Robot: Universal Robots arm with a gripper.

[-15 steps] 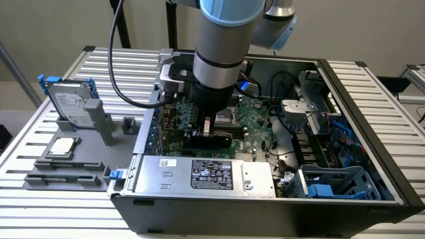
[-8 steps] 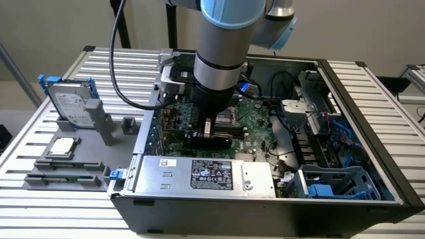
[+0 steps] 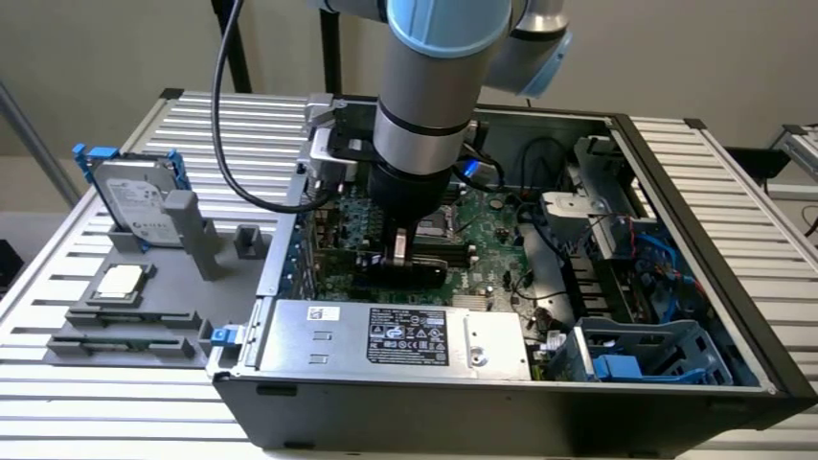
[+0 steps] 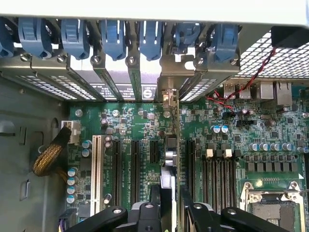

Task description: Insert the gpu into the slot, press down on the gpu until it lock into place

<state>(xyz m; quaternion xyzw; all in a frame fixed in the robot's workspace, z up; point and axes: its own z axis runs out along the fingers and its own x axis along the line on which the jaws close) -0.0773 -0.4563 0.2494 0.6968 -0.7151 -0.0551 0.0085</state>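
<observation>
- Mostly the arm [image 3: 428, 86] hides the work in the exterior view: its grey wrist and black tool block the middle of the board [image 3: 492, 235] inside the open case [image 3: 511, 398].
- From the wrist, the gpu [image 4: 170, 150] is seen edge-on, a thin upright card running from between the fingers [image 4: 200, 215] up to its silver bracket [image 4: 167, 79] at the case's rear wall.
- The fingers are part open around the gpu's near end, one black pad on each side of it; their tips are cut off by the frame edge.
- The slot lies under the card and cannot be made out; whether the card is fully seated cannot be told.
- Black slots [image 4: 117, 164] flank the card, and a white one [image 4: 97, 166] lies farther off.
- On the slatted surface [image 3: 115, 383] at the exterior view's left stands a hard drive [image 3: 138, 201] in a grey holder.
</observation>
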